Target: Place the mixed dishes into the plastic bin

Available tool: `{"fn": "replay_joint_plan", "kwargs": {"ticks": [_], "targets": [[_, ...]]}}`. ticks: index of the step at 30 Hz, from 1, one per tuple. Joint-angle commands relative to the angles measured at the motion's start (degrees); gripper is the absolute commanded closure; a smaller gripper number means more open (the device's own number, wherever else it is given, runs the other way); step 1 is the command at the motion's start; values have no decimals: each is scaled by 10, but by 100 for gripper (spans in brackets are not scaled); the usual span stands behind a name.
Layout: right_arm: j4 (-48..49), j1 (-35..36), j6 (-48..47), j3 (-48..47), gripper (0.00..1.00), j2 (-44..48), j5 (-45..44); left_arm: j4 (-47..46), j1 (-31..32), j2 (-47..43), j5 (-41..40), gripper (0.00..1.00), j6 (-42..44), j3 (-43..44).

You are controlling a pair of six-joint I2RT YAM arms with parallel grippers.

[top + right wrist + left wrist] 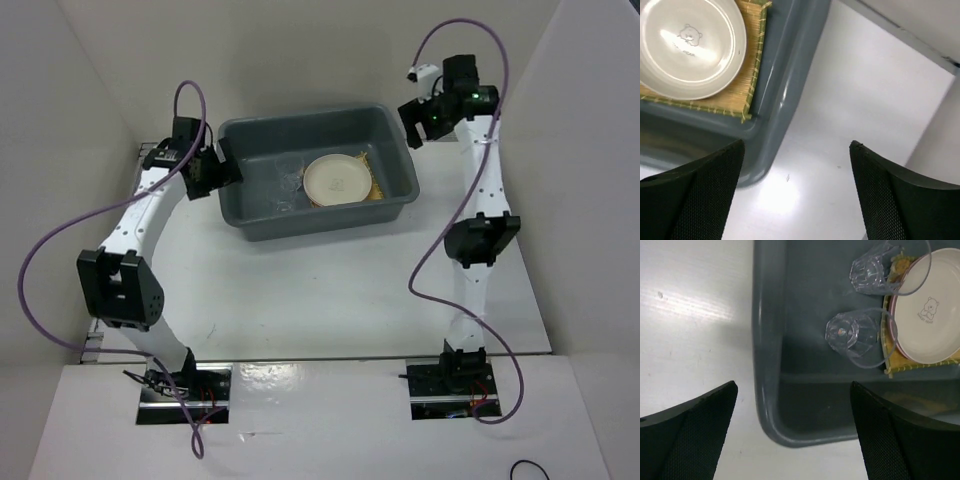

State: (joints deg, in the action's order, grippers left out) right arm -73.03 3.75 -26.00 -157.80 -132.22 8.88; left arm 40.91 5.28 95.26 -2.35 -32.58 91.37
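Observation:
The grey-blue plastic bin (pixel 236 129) stands at the table's far middle. Inside it, at the right end, the cream-white plate (pixel 337 179) lies on the yellow woven placemat (pixel 375 188). In the left wrist view a thin pink rim (pixel 892 320) shows under the cream plate (pixel 930 315), over the placemat (pixel 900 364). My left gripper (pixel 218 168) is open and empty above the bin's left end, its jaws spanning the bin's corner (pixel 767 405). My right gripper (pixel 416 116) is open and empty above the bin's far right corner (pixel 790 75), beside the plate (pixel 690 45) and placemat (pixel 742 95).
Two clear glasses (pixel 875 270) (pixel 855 335) lie in the bin left of the plates. White walls enclose the table on the left, back and right. Purple cables loop from both arms. Bare table (pixel 330 290) lies in front of the bin.

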Motion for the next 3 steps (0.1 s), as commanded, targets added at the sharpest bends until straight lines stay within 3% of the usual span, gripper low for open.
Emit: {"fn": "replay_joint_plan", "kwargs": {"ticks": [1, 3], "targets": [[-16, -13, 17, 21, 10, 88, 22, -26, -4, 28, 21, 1, 33, 58], [-16, -24, 17, 27, 10, 110, 17, -20, -4, 36, 4, 1, 38, 99]]}}
